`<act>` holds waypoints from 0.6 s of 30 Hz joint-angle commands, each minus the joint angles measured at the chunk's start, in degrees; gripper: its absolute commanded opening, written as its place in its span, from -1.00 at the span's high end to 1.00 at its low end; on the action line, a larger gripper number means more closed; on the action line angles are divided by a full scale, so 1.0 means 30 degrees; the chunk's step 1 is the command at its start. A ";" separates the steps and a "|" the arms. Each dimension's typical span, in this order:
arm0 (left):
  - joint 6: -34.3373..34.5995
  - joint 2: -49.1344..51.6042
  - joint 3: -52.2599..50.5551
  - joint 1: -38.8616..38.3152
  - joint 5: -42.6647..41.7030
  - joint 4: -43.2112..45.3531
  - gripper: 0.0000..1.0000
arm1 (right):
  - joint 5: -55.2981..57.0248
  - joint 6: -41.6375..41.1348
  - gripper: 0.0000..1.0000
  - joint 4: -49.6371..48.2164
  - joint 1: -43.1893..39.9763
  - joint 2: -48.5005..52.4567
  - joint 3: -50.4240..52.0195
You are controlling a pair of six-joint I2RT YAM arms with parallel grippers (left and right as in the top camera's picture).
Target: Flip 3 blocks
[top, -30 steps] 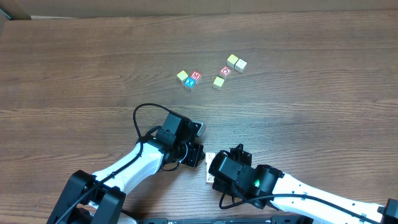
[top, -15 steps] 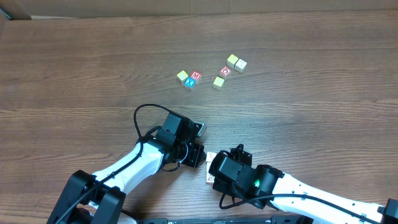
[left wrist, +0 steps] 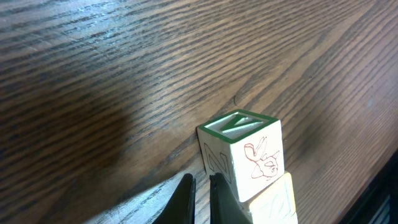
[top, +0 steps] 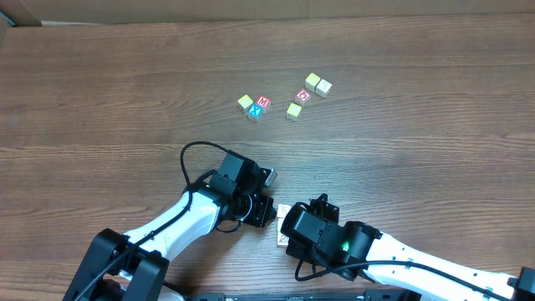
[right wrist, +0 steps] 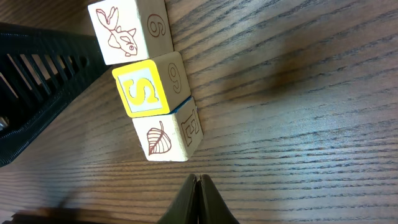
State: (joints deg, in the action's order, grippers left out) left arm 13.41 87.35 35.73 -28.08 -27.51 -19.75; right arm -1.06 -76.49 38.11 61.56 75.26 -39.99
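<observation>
With left fingers and right fingers closed on nothing, grabbing one of the touching blocks may shove its neighbours.

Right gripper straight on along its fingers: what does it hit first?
Probably the leaf block, just ahead; the right gripper points at its E-side edge. Depth is unclear, so it may only graze it.

- Fish block: pale cream wooden cube with a brown fish outline on one face and a numeral on the next. It sits at one end of a straight row near the table's front edge.
- Yellow block: the middle cube, with a yellow-framed S, touching both neighbours.
- Leaf block: the other end, with a brown leaf drawing and a letter E.
</observation>
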 commanded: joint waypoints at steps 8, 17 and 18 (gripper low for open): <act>-0.0182 0.0131 -0.0066 -0.0080 -0.0874 -0.0007 0.92 | 0.0270 -0.0095 0.92 -0.0080 0.0066 -0.0430 -0.0087; -0.0175 0.0131 -0.0066 -0.0029 -0.0612 0.0036 0.92 | 0.0262 -0.0095 0.92 -0.0080 0.0066 -0.0430 -0.0087; -0.0175 0.0131 -0.0066 0.0029 -0.0503 0.0080 0.92 | 0.0270 -0.0087 0.92 -0.0080 0.0066 -0.0430 -0.0087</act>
State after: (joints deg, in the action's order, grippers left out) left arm 13.39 87.35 35.73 -28.10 -28.95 -19.75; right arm -1.06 -76.47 38.11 61.56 75.26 -39.99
